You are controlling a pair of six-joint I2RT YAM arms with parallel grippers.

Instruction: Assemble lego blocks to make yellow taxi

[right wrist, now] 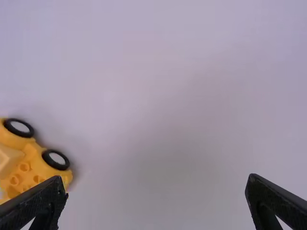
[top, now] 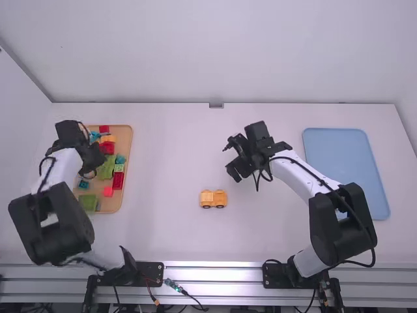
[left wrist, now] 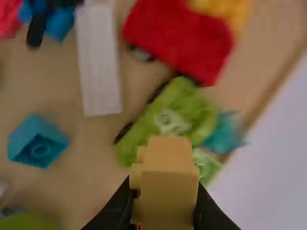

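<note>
With the left end effector (left wrist: 164, 191), gripping a yellow plastic block (left wrist: 168, 160) over a shallow wooden tray (top: 112, 203). With the right end effector (right wrist: 157, 181), wide open and empty above the white counter (top: 156, 228), near an upright yellow plastic vehicle base (top: 213, 198) with black-tyred wheels (right wrist: 56, 159), already bearing a paler yellow block (right wrist: 7, 163). Likely to tilt or lose the held block if knocked against neighbouring pieces on lifting; apt later to seat it askew on the studs (right wrist: 24, 166) if twisted in the grasp, or to roll the base away if pressed without bracing. Crowded in the tray: a red plastic block (left wrist: 180, 40), a rounded green plastic piece (left wrist: 187, 103), a long white plastic block (left wrist: 98, 62), a teal plastic brick (left wrist: 38, 141). Possibly in the way: the tray's rim (top: 129, 137) and the right arm (top: 298, 173), beside the base. Farther right, a flat blue tray (top: 345, 169).
</note>
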